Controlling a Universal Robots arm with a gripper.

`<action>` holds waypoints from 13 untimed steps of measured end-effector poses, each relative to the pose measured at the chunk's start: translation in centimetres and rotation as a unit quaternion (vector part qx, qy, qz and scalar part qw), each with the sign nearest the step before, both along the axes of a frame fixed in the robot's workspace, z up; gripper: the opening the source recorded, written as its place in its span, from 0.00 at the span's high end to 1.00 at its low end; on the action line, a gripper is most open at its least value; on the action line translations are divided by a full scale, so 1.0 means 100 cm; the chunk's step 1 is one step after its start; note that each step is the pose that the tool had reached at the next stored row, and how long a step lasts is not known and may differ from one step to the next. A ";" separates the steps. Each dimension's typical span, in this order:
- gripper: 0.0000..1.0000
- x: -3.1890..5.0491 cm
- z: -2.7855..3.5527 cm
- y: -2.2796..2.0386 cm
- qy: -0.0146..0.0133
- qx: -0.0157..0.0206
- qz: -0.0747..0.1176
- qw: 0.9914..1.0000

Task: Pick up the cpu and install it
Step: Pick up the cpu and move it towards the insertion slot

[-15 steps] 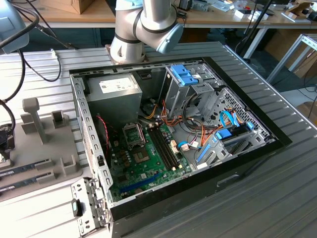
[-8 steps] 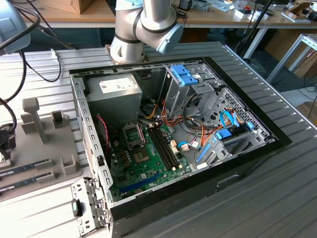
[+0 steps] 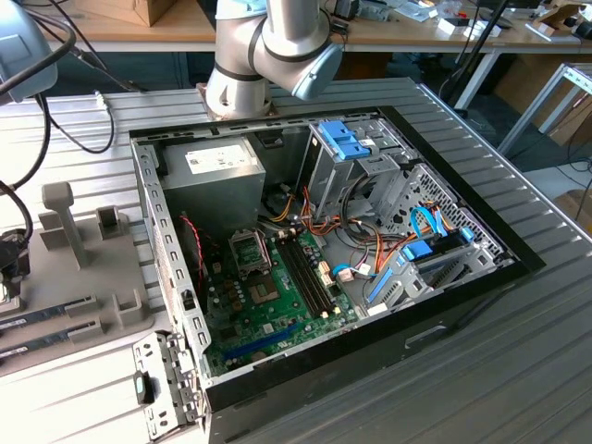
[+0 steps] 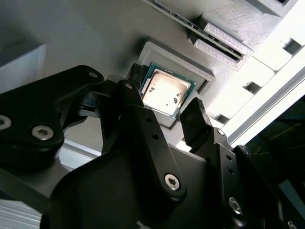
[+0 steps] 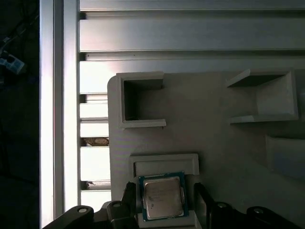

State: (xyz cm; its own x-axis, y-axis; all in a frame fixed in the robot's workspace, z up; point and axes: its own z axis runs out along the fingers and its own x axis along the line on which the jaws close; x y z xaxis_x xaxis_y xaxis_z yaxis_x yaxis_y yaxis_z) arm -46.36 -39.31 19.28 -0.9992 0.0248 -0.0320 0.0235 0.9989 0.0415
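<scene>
While its two black fingers [image 4: 195, 119] are standing spread apart, the gripper [image 4: 166, 91] is straddling the cpu [image 5: 162, 198], one finger on each of two opposite sides of the chip and just beside its edges. In the first wrist view a sliver of grey is showing between the chip and the finger on at least one side, so the jaws are not pinching anything. The cpu is lying flat, silvery top up with its thin green rim showing all round, and it is sitting in the shallow recess of a raised grey holder [image 5: 164, 163]. That holder is rising from a grey fixture plate [image 5: 209, 143], which is also carrying a small walled pocket [image 5: 138, 106] and a second, wider pocket [image 5: 267, 95], both well apart from the chip. The plate is resting on a ribbed aluminium table [image 5: 190, 33]. In the exterior view the arm [image 3: 273, 42] is standing behind the far edge of an open computer case [image 3: 462, 296] that is lying on its side on the same table. Inside the case a green motherboard [image 3: 277, 310] is lying flat, its socket frame [image 3: 248, 252] is sitting near the grey power supply [image 3: 208, 171], and bundles of coloured cables [image 3: 361, 250] are running toward the drive bays with blue latches [image 3: 347, 141] at the exterior view's right.
</scene>
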 end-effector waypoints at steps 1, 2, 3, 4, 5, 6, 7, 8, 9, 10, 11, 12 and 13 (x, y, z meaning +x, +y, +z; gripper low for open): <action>0.40 0.0000 -0.0001 -0.0001 0.000 0.000 0.001 1.000; 0.40 0.0000 -0.0002 -0.0002 0.000 0.000 0.001 1.000; 0.40 0.0000 -0.0002 -0.0005 0.000 0.000 0.001 1.000; 0.40 0.0000 -0.0002 -0.0007 0.000 -0.001 0.001 1.000; 0.40 0.0000 -0.0001 -0.0010 0.000 -0.003 0.001 1.000; 0.40 0.0000 -0.0002 -0.0011 0.000 -0.004 0.001 1.000; 0.40 0.0001 -0.0003 -0.0011 0.000 -0.005 0.001 1.000; 0.40 0.0002 -0.0004 -0.0011 0.000 -0.007 0.001 1.000; 0.40 0.0002 -0.0005 -0.0011 0.000 -0.008 0.001 1.000; 0.40 0.0005 -0.0007 -0.0011 0.000 -0.009 0.001 1.000; 0.40 0.0005 -0.0007 -0.0011 0.000 -0.009 0.001 1.000; 0.40 0.0006 -0.0008 -0.0010 0.000 -0.009 0.001 1.000; 0.40 0.0007 -0.0009 -0.0010 0.000 -0.009 0.001 1.000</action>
State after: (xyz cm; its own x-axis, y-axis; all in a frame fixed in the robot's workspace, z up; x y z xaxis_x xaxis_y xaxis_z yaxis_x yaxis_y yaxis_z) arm -46.29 -39.42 19.18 -0.9992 0.0216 -0.0324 0.0209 0.9995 0.0234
